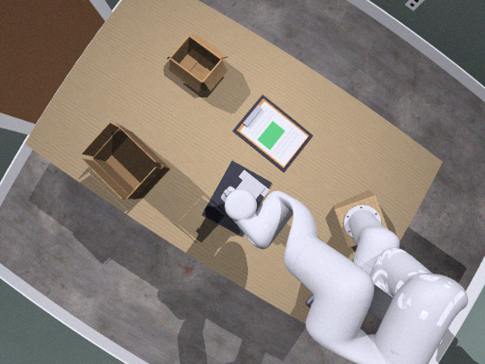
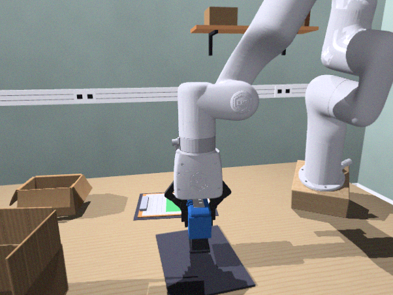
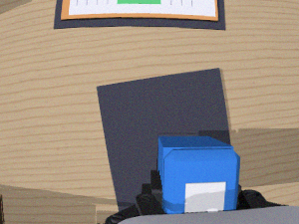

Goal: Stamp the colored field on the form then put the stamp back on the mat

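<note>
Now the gripper [image 2: 198,209] squeezes the blue stamp [image 2: 199,222] tight, just above the dark mat [image 2: 222,261]. It should lift the stamp straight up, keep it level, then carry it over to the green field [image 1: 271,134] on the form [image 1: 291,146].
</note>
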`<state>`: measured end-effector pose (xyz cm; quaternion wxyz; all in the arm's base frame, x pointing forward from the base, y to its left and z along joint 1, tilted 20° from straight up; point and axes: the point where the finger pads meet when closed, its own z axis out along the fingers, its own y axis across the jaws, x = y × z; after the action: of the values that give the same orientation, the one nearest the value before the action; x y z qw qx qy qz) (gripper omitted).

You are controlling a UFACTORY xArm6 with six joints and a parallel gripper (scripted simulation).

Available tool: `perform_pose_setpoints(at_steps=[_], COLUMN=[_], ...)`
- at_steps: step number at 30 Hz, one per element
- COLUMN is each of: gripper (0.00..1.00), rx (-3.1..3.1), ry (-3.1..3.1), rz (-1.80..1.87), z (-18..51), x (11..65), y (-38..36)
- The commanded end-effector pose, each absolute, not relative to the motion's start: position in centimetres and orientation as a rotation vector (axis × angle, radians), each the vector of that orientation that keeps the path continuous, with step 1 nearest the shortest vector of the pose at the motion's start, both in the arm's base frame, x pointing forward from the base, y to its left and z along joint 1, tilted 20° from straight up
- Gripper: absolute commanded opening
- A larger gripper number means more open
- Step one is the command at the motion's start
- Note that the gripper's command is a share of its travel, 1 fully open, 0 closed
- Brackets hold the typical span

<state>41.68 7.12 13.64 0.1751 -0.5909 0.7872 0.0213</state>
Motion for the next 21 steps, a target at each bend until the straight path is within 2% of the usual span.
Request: perform_pose_setpoints(at_steps=[1,10,19,21], gripper=[0.29,0.29,0.29,0.29], rx=[-1.674,-1.676,-1.680,-1.680], ry=[2.230,2.233,2.246,2.246], rz=[0.061,0.060,0.064,0.064], z=[14.0,13.8,10.4,10.4], x=[41.6,41.8,41.8,41.8], y=[7.1,6.2,-6.7,-6.7])
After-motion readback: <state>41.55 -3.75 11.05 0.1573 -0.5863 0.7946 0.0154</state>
